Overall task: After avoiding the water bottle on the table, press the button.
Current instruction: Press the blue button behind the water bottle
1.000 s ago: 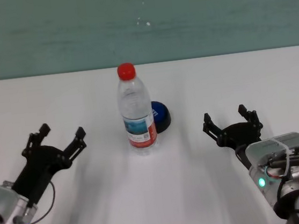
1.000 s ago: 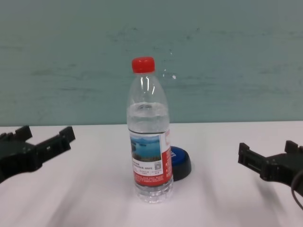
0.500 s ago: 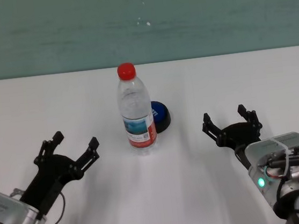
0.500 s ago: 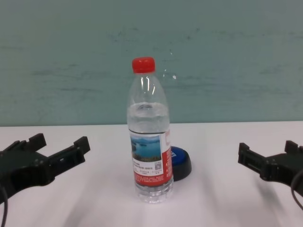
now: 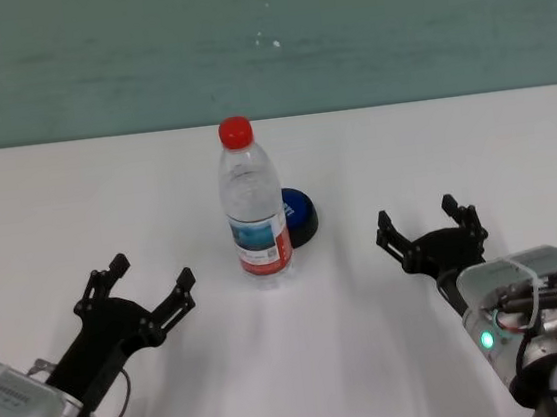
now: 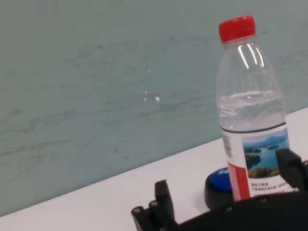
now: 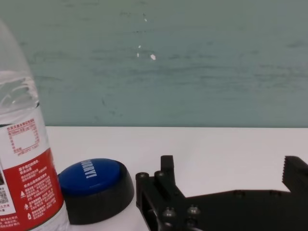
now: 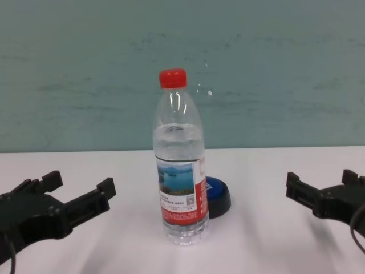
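The water bottle (image 5: 256,221), clear with a red cap and a red-and-white label, stands upright mid-table. The button (image 5: 299,215), a blue dome on a black base, sits right behind it on its right, partly hidden; it also shows in the chest view (image 8: 218,195) and in the right wrist view (image 7: 96,185). My left gripper (image 5: 151,270) is open and empty, low over the table (image 5: 453,148), left of and nearer than the bottle, with a gap between them. My right gripper (image 5: 420,214) is open and empty, to the right of the button.
A teal wall (image 5: 259,40) runs behind the table's far edge. White tabletop lies on both sides of the bottle and between my two grippers.
My left gripper has moved to the right, closer to the bottle, and stays open. The right gripper, the bottle and the button have not moved.
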Available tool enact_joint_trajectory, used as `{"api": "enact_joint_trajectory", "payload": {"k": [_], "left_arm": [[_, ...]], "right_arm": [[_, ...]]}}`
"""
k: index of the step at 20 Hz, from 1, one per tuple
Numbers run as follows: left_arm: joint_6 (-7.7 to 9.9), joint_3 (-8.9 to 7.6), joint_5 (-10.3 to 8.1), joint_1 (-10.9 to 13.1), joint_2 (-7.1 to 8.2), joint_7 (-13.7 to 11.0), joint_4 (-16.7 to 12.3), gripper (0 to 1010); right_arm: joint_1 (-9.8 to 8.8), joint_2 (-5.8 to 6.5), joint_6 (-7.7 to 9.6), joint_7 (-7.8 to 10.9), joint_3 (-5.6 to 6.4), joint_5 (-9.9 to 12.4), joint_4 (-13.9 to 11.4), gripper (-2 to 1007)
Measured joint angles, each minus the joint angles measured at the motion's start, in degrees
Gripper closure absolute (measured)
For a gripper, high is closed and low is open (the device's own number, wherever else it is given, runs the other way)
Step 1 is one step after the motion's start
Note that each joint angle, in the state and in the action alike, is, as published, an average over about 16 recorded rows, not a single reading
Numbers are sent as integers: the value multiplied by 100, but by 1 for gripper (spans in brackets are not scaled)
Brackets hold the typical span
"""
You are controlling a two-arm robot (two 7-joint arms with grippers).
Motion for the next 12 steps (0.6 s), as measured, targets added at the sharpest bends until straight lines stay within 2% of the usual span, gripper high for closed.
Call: {"api": "enact_joint_trajectory", "payload": {"k": [6, 12], "left_arm": [[-8, 6, 14, 2, 2, 6, 7, 0], [3, -2, 5, -1, -3, 11, 2, 0]], "right_arm": [[43, 7, 173, 207, 115, 22, -56, 1], [164, 11, 370, 461, 270, 30, -73, 1]]}}
